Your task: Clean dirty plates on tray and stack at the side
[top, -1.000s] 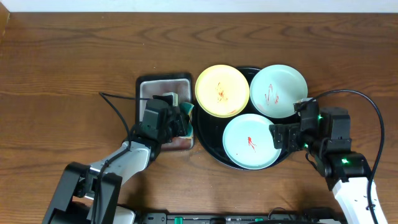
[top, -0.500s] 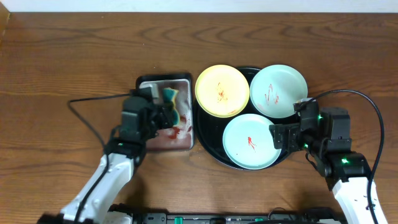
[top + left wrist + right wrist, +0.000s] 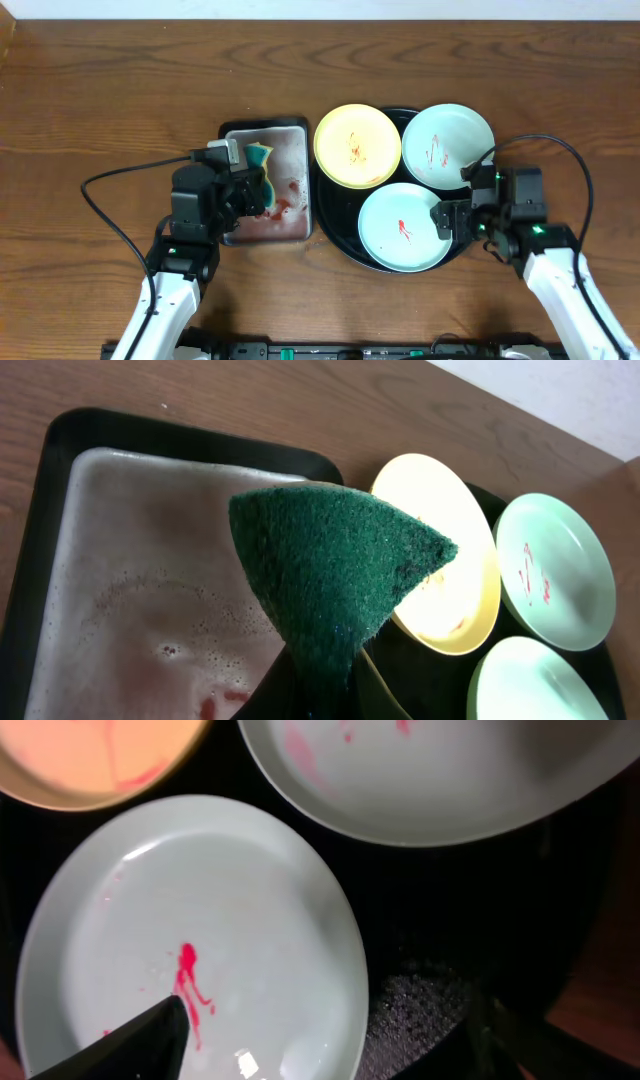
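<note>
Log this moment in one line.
left gripper: shut on green sponge over grey tray | right gripper: open at front plate rim | plates: all smeared, on black tray

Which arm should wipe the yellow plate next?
Probably left. The left tool is shut on the green sponge, close to the yellow plate. The right tool is open and empty, over at the near blue-green plate, with nothing to wipe with.

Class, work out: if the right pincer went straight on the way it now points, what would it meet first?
Probably the rim of the nearest blue-green plate, on the black tray.
</note>
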Tool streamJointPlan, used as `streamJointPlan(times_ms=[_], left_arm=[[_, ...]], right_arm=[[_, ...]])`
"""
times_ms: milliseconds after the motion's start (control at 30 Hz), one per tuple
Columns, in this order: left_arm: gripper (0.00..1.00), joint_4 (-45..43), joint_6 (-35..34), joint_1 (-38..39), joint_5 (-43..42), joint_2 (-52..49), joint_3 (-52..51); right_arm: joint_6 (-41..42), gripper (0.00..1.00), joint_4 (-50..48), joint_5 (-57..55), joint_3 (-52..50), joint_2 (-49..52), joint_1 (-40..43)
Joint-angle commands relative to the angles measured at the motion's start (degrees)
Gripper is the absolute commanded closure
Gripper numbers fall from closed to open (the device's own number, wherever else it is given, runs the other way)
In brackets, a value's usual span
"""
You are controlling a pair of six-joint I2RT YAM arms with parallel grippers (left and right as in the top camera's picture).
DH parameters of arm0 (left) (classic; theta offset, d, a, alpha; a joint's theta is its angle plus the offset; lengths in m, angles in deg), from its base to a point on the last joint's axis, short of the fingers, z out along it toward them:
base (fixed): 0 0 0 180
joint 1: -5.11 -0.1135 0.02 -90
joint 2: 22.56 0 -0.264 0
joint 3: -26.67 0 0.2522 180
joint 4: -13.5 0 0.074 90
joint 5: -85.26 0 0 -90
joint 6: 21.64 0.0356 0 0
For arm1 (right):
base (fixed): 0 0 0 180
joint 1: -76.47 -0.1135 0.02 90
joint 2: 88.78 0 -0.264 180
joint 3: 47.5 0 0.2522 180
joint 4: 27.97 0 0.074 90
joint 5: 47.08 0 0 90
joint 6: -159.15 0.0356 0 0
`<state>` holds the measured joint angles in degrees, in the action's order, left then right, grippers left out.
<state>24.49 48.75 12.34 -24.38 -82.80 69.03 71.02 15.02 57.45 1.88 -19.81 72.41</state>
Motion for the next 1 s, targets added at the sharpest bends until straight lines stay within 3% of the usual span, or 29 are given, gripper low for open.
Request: streamJointPlan(times_ms=[0, 167, 433, 567, 700, 967], left_arm=[[0.93, -1.5, 2.0, -0.2, -0.9, 0.6, 0.2], [0.93, -6.5, 2.0, -0.2, -1.0, 0.6, 0.2], [0.93, -6.3, 2.0, -0.2, -0.9, 0.6, 0.2], [0.93, -3.7, 2.0, -0.2, -0.8, 0.4, 0.2], [0.93, 1.6, 2.0, -0.2, 1.1, 0.0, 0.2], [0.93, 6.9, 2.0, -0.2, 2.6, -1.2, 0.2]], right_arm=[[-0.7, 0.14, -0.8, -0.1, 0.9, 2.5, -0.5], [-0.6, 0.15, -2.6, -0.1, 0.9, 4.5, -0.5], [-0.6, 0.21, -2.9, -0.2, 0.9, 7.3, -0.5], [-0.2, 0.34, -4.4, -0.1, 0.9, 9.8, -0.5], [1.5, 0.55, -6.7, 0.2, 0.9, 12.2, -0.5], [2.4, 0.69, -6.0, 0.5, 0.9, 15.0, -0.5]])
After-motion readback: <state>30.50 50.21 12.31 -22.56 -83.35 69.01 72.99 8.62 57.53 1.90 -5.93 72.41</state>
